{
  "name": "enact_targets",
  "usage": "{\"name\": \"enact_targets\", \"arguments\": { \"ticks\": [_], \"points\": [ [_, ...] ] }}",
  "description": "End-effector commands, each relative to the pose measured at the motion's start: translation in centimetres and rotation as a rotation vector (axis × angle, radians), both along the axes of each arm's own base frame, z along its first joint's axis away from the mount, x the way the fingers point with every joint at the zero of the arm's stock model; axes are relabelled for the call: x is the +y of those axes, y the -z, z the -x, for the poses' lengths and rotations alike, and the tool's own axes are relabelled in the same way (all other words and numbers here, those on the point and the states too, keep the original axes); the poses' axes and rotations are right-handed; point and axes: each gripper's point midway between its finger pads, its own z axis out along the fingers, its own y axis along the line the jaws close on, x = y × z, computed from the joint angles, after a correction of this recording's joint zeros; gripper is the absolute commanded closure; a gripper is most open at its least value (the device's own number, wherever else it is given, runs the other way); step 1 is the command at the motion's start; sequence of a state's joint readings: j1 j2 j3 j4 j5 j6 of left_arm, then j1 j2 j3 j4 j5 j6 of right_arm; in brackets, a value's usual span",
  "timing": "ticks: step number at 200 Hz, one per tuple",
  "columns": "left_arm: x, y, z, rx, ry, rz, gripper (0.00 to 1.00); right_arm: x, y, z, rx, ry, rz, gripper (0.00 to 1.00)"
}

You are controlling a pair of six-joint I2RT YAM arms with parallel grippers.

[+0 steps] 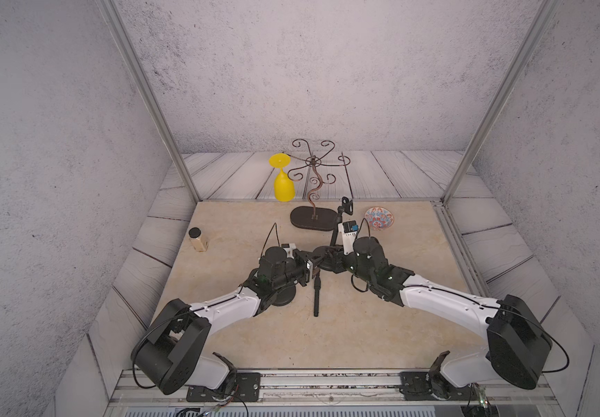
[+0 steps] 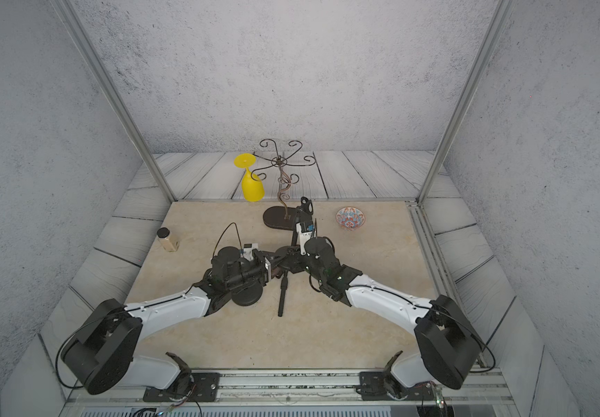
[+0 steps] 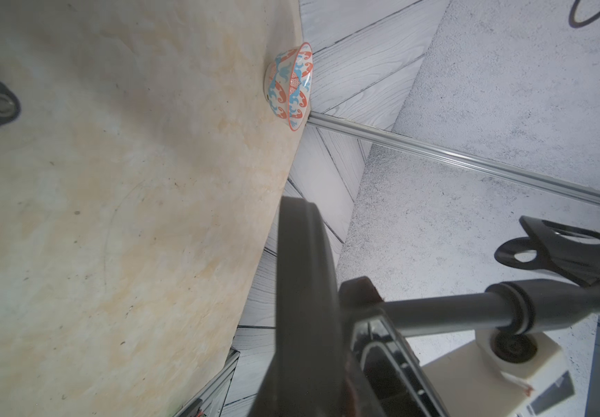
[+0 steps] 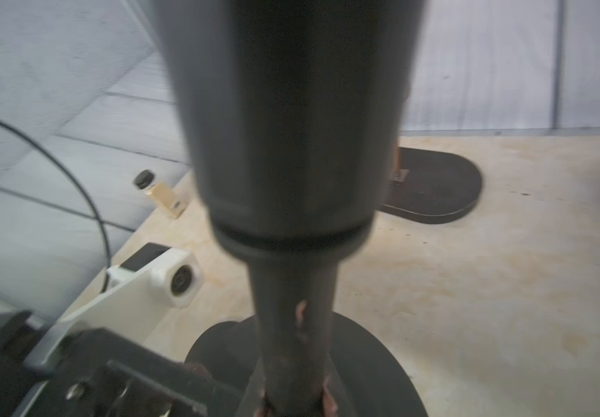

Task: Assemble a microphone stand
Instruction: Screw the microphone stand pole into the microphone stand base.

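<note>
Microphone stand pole (image 1: pixel 335 234) stands near upright at table centre, between my two arms. Its mic clip (image 1: pixel 346 205) is at the top, leaning to the far side. Its foot meets the middle of the round base (image 3: pixel 305 289). I cannot tell whether the joint is seated, or whether the base rests on the table (image 1: pixel 255 343) or hangs just above it.

Left gripper (image 1: pixel 312 266): jaws narrow, pinched on the rim of the round base from the left. The left wrist view shows the disc edge-on, with a finger (image 3: pixel 358 294) against its face.

Right gripper (image 4: pixel 294 400): jaws narrow, clamped on the pole low down, just above the base. The right wrist view shows reddish pads (image 4: pixel 329 397) on either side of the shaft.

Loose rod (image 1: pixel 316 296) lies flat on the table just near of the two grippers, running near to far. Second disc (image 1: pixel 284 296) sits flat under the left forearm, left of the rod.

Other items:
- Wire scroll rack (image 1: pixel 313 216) is far of centre.
- Yellow goblet (image 1: pixel 283 182) hangs upside down from the rack's left side.
- Patterned bowl (image 1: pixel 379 218) is at far right.
- Spice jar (image 1: pixel 197 240) is at left, well apart from the arms.
</note>
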State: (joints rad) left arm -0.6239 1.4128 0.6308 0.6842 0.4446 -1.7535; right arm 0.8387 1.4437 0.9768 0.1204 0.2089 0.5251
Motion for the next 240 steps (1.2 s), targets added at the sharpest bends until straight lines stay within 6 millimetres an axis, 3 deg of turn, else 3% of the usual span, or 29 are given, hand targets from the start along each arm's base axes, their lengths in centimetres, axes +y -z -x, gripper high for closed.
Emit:
{"name": "enact_targets", "arguments": {
  "ticks": [1, 17, 32, 44, 55, 70, 101, 129, 185, 210, 240],
  "points": [
    [-1.3, -4.2, 0.8, -0.135, 0.069, 0.089, 1.00, -0.1, -3.2, -0.8, 0.007, 0.255, -0.069, 1.00],
    [-1.3, -4.3, 0.8, -0.135, 0.070, 0.090, 1.00, 0.5, -3.5, -0.5, 0.003, 0.228, -0.078, 0.97],
    [-1.3, -4.3, 0.8, -0.137, 0.068, 0.090, 1.00, 0.3, -4.1, 0.4, -0.029, 0.170, -0.077, 0.64],
    [-1.2, -4.1, 0.7, -0.134, 0.064, 0.088, 1.00, 0.2, -4.8, 1.4, -0.079, 0.094, -0.058, 0.44],
    [-1.2, -4.1, 0.7, -0.132, 0.064, 0.089, 1.00, -0.2, -5.6, 2.5, -0.135, 0.016, -0.053, 0.31],
    [-1.2, -4.0, 0.7, -0.131, 0.063, 0.094, 1.00, -1.2, -5.9, 3.4, -0.199, -0.056, -0.029, 0.25],
    [-1.1, -4.2, 0.9, -0.128, 0.065, 0.106, 1.00, -3.0, -4.5, 3.7, -0.163, -0.240, -0.070, 0.24],
    [-1.0, -4.6, 1.0, -0.133, 0.065, 0.109, 1.00, -4.2, -4.4, 3.0, -0.186, -0.373, -0.160, 0.30],
    [-0.8, -5.0, 1.1, -0.138, 0.063, 0.100, 1.00, -2.0, -3.1, 3.1, -0.183, -0.619, -0.143, 0.42],
    [-0.8, -5.0, 1.1, -0.139, 0.063, 0.099, 1.00, -1.7, -2.1, 1.8, -0.152, -0.594, -0.136, 0.52],
    [-0.8, -4.9, 1.1, -0.136, 0.061, 0.095, 1.00, -1.3, -1.5, 0.9, -0.126, -0.577, -0.156, 0.73]
  ]
}}
